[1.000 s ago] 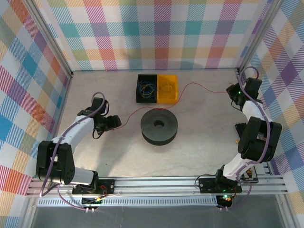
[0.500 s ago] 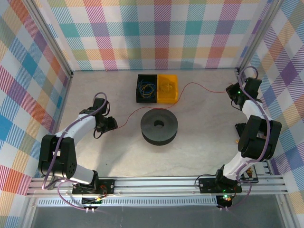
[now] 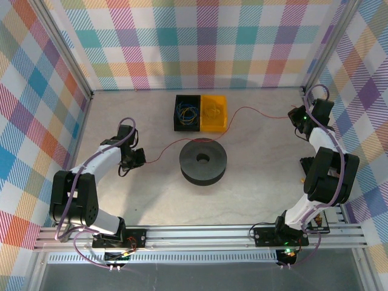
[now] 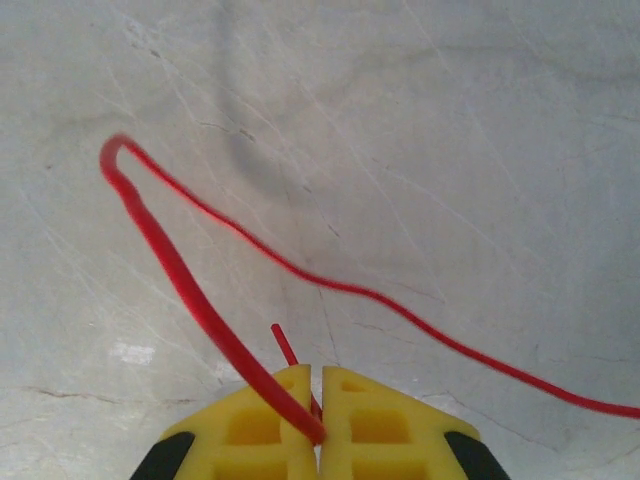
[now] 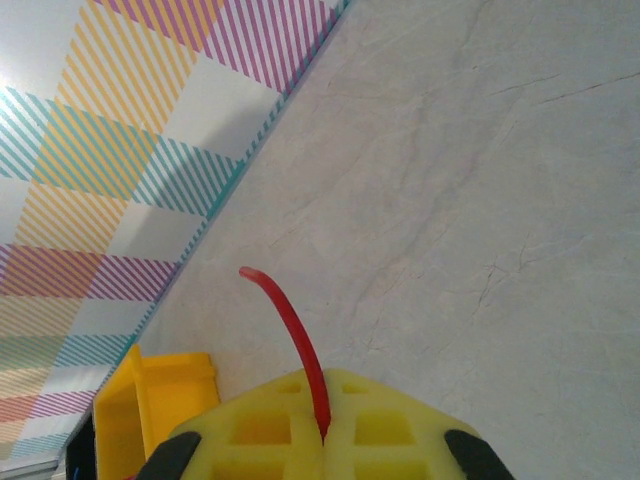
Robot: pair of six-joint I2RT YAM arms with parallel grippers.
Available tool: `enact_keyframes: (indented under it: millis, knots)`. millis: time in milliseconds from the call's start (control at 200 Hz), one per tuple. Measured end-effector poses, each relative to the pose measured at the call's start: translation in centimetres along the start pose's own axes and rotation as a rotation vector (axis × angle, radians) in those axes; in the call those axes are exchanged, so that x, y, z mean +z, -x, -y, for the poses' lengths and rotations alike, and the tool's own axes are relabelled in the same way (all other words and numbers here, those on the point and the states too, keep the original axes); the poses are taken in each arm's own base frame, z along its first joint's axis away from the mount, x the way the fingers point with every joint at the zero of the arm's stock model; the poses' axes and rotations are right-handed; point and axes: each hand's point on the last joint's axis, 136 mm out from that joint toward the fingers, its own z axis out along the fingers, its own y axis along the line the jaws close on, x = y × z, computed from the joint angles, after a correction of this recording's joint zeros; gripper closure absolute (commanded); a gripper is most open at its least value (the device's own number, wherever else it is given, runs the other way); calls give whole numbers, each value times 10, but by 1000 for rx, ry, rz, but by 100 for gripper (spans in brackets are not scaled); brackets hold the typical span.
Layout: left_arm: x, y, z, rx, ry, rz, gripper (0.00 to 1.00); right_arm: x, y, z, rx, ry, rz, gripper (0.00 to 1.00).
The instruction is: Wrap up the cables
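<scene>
The pale marbled table [image 3: 254, 194] takes up the middle of the top view. A black round spool [image 3: 203, 161] lies flat at its centre. Just above it in the frame, two small bins stand side by side: a black bin [image 3: 187, 113] with blue and yellow wires inside, and a yellow bin [image 3: 214, 112].

The left gripper [image 4: 318, 385], at centre left, has its yellow jaws pressed together on the red-orange wire [image 4: 345, 288]. The right gripper [image 5: 322, 400], at upper right, pinches the wire's other end. The thin wire runs between them, along the spool's upper edge and past the yellow bin.
</scene>
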Motion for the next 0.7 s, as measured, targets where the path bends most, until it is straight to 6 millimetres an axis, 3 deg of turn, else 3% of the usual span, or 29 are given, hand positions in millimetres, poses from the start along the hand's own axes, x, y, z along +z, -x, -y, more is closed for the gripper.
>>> enact_keyframes:
  millis: [85, 225, 390, 535, 700]
  knots:
    - [-1, 2, -1, 4, 6, 4, 100, 0, 0, -2, -1, 4, -5, 100]
    - [-20, 13, 4, 24, -1, 40, 100, 0, 2, -8, -17, 11, -23, 73]
    - [-81, 49, 26, 56, -81, 195, 100, 2, -5, -11, -66, 9, -72, 55]
    - [-136, 78, 43, 76, -149, 336, 100, 2, -27, -13, -108, 8, -153, 38]
    - [-162, 91, 50, 91, -169, 395, 100, -12, -48, -29, -162, 35, -231, 14]
